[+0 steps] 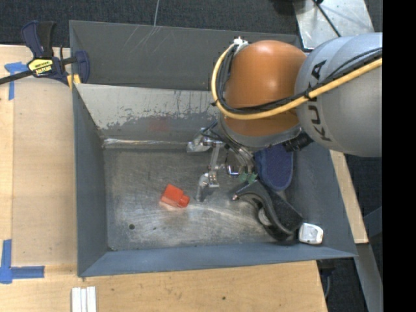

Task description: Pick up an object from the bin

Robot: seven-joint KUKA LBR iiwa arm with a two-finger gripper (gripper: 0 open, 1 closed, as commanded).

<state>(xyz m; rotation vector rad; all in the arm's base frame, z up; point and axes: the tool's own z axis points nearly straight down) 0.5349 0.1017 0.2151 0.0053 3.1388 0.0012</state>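
Note:
My gripper (224, 187) hangs low over the middle of the bin floor, under the arm's orange dome. Its two fingers stand apart, open, with bare floor between them. A small orange-red block (174, 197) lies on the floor just left of the left fingertip (208, 184), apart from it. A black curved tool (278, 216) with a white end (311, 233) lies to the right of the right fingertip, reaching toward the bin's near right corner. A dark blue rounded thing (277, 168) rests behind the tool, partly hidden by the arm.
The bin's sloping walls rise on all sides. The floor to the left of the orange-red block is bare, scuffed metal. The arm and its dome cover the bin's far right part.

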